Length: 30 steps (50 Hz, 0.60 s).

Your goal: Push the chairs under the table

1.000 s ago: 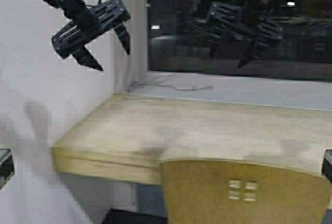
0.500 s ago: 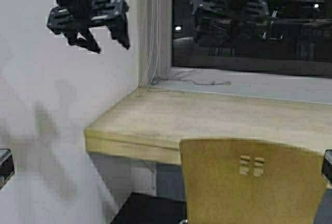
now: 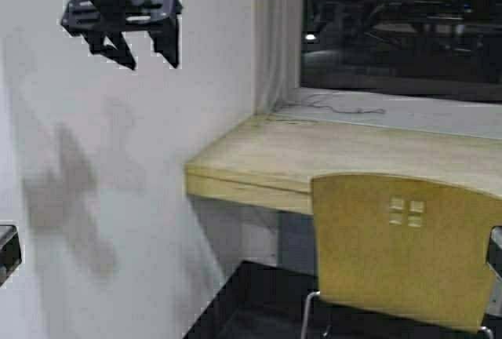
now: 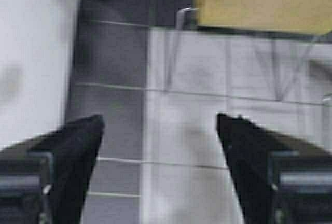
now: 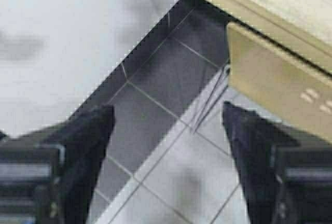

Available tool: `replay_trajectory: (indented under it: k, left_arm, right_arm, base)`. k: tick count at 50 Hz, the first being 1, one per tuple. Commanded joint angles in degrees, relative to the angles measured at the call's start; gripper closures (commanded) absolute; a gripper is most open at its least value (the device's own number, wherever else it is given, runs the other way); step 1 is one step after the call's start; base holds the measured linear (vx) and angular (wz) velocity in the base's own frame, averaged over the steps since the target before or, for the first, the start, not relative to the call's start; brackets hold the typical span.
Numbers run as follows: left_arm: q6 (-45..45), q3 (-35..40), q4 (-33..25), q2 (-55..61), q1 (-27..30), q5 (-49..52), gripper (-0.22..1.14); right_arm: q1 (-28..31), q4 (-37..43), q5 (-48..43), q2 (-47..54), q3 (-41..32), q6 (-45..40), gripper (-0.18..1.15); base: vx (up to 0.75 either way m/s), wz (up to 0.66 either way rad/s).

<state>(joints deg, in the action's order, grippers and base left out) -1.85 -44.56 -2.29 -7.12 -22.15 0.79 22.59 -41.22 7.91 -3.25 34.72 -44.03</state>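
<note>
One mustard-yellow chair with small square cutouts stands at the lower right of the high view, its back toward me and in front of the table. The table's beige top ends at the white wall on the left. My left gripper hangs high at the upper left, open and empty, well away from the chair. In the left wrist view the left gripper hangs over floor tiles, with the chair beyond it. The right gripper is open and empty over the floor, with the chair and the table farther off.
A white wall fills the left side. A dark window with a sill and a loose cable runs behind the table. Dark floor tiles lie along the wall, with light tiles beside them.
The robot has moved: the table end and chair have shifted right in the high view and more wall shows. The left gripper now sits more level.
</note>
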Motion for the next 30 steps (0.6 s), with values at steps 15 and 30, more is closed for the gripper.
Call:
replay_trajectory:
  k: [15, 30]
  left_arm:
    - [0.09, 1.41, 1.05, -0.09, 0.62, -0.79, -0.05]
    - [-0.53, 2.37, 0.88, 2.64, 0.62, -0.88, -0.05]
  right_arm:
    - [-0.44, -0.26, -0.35, -0.35, -1.32, 0.09, 0.01]
    - [-0.70, -0.44, 0.00, 2.72, -1.67, 0.18, 0.01]
  base:
    - [-0.31, 0.05]
    - [-0.33, 0.03]
